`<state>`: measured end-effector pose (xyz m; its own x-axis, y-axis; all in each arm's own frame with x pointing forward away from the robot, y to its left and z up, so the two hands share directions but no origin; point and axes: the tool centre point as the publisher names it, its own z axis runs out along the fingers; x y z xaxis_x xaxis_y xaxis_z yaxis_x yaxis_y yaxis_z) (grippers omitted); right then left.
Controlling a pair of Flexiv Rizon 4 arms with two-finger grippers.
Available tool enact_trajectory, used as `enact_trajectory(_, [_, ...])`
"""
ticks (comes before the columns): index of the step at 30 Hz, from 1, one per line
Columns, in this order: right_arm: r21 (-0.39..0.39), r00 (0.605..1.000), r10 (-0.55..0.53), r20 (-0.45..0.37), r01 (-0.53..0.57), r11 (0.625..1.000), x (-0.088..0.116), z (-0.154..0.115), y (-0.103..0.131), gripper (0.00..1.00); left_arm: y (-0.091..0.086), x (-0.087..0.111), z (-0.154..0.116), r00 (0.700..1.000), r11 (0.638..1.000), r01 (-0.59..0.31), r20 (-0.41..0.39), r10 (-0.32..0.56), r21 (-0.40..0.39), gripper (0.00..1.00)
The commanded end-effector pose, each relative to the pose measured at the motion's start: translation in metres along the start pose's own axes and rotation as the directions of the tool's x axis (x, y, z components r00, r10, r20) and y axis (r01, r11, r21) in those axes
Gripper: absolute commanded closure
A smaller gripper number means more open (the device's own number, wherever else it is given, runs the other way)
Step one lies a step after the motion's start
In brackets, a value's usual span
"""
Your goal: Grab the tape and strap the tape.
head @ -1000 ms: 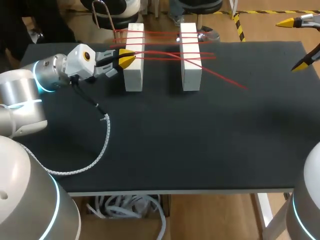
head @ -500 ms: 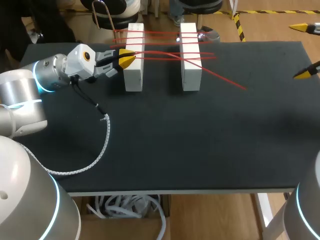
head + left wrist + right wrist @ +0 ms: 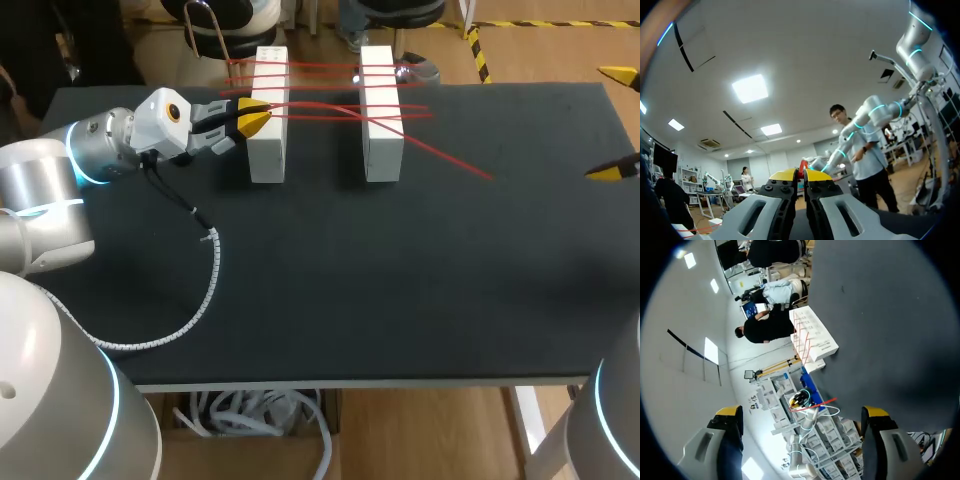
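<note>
Strapping is under way: the left tool [image 3: 252,118], clamped on the red tape [image 3: 445,156] by the upper-left white block [image 3: 266,150], should next hold it still, while the right tool [image 3: 612,124] hangs open at far right.

The left claw [image 3: 801,176] pinches red tape [image 3: 802,165].

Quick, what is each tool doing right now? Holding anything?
Left tool: closed on the red tape.
Right tool: open, holding nothing.
</note>
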<state>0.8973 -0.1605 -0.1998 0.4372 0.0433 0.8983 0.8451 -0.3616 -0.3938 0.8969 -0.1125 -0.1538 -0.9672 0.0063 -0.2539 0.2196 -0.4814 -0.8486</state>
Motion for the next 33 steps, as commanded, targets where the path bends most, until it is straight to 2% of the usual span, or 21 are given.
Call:
enact_trajectory(1, [-0.200, 0.999, -0.003, -0.047, -0.006, 0.980, -0.006, -0.003, -0.016, 0.00, 0.000, 0.000, 0.000, 1.000, 1.000, 0.000, 0.001, 0.000, 0.000, 1.00])
enact_trajectory(6, [-0.257, 0.997, 0.008, -0.077, -0.028, 0.966, -0.010, -0.005, -0.023, 0.00, 0.000, 0.000, 0.000, 1.000, 1.000, 0.000, 0.001, 0.000, 0.000, 1.00])
enact_trajectory(20, [-0.350, 0.982, 0.118, -0.148, -0.163, 0.923, -0.018, -0.016, -0.052, 0.00, 0.000, 0.000, 0.000, 1.000, 1.000, 0.000, 0.001, 0.000, 0.000, 1.00])
enact_trajectory(33, [-0.402, 0.969, 0.048, -0.243, -0.145, 0.904, -0.026, -0.038, -0.092, 0.00, 0.000, 0.000, 0.000, 1.000, 1.000, 0.000, 0.001, 0.000, 0.000, 1.00])
